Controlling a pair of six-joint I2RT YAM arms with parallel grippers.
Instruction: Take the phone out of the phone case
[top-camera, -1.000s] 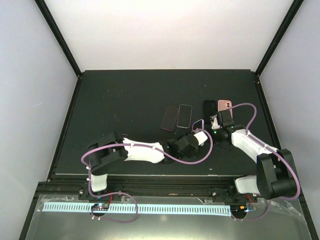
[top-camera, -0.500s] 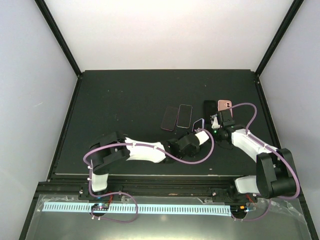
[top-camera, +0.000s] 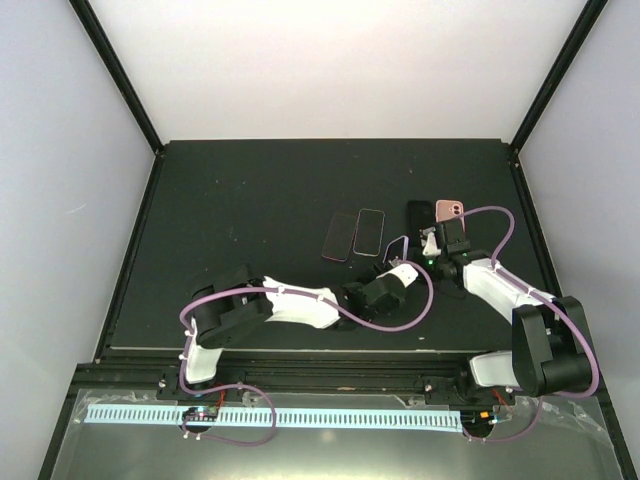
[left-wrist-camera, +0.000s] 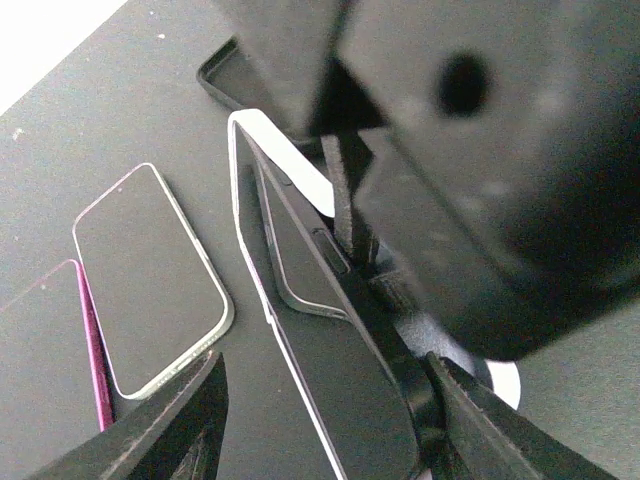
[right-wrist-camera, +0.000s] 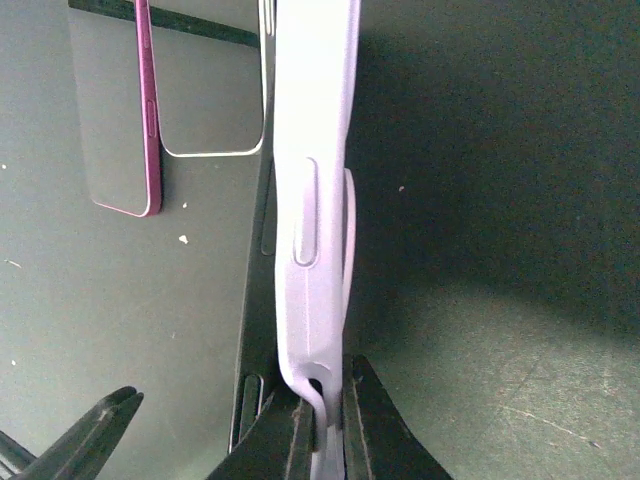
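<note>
First phone (top-camera: 340, 237) lies on the desk (top-camera: 250, 190); second phone (top-camera: 369, 231) just at its 3 o'clock; slab (top-camera: 420, 214) farther toward 3; phone case (top-camera: 451, 210) beside slab, at 3 o'clock.

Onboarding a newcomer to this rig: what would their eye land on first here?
First, the pale case held on edge mid-table. The right gripper pinches it, and the left gripper is open with its fingers on either side of it. Near it, a magenta-edged phone and a silver-edged phone lie flat side by side. A salmon-pink case and a black slab lie flat by the right arm.
</note>
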